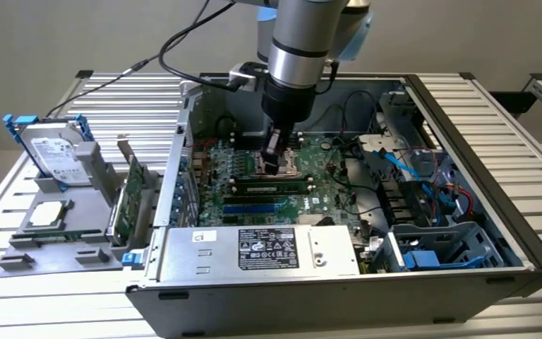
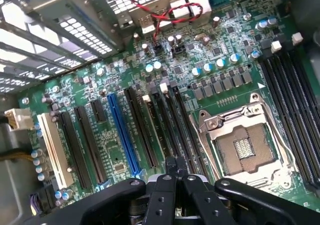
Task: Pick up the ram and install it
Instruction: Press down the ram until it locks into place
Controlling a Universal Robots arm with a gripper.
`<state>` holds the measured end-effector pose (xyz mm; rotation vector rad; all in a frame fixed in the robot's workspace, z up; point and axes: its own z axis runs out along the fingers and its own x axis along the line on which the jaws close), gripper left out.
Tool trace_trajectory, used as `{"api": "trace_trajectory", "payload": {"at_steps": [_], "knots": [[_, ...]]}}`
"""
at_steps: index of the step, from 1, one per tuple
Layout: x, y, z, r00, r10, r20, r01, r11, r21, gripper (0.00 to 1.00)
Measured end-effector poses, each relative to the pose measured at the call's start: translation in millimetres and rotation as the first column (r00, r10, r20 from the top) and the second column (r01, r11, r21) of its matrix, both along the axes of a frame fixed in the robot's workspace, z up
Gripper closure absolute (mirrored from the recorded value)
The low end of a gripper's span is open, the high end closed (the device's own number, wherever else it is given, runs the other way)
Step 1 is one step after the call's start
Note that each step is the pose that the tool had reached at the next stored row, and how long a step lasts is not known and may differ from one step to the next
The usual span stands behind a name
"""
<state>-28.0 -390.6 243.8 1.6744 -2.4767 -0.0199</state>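
Note:
The ram (image 1: 271, 188) is a thin green stick with black chips. It stands on edge in a black motherboard slot, in front of the CPU socket. In the wrist view I see it from above as a thin pale edge (image 2: 154, 127) running along one slot. My gripper (image 1: 272, 164) reaches down into the open computer case, just behind and above the stick. Its two black fingers (image 2: 165, 185) are shut against each other, and nothing shows between them. Their tips end about midway along that slot. Whether they touch the stick I cannot tell.
The CPU socket (image 2: 245, 147) lies beside the slots. A power supply (image 1: 262, 247) fills the case's front, with drive cages and blue cables (image 1: 412, 176) on the exterior view's right. Outside on the left, a grey holder carries a silver hard drive (image 1: 59, 152) and a green expansion card (image 1: 132, 198).

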Motion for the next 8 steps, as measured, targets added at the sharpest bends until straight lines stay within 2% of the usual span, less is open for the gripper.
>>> {"api": "trace_trajectory", "payload": {"at_steps": [4,8], "knots": [[0.0,0.0,-0.1,0.9976,-0.069,0.0000,0.069,0.9976,0.0000,0.89],[0.0,0.0,-0.3,0.9902,-0.140,0.0000,0.140,0.9902,0.0001,0.89]]}}
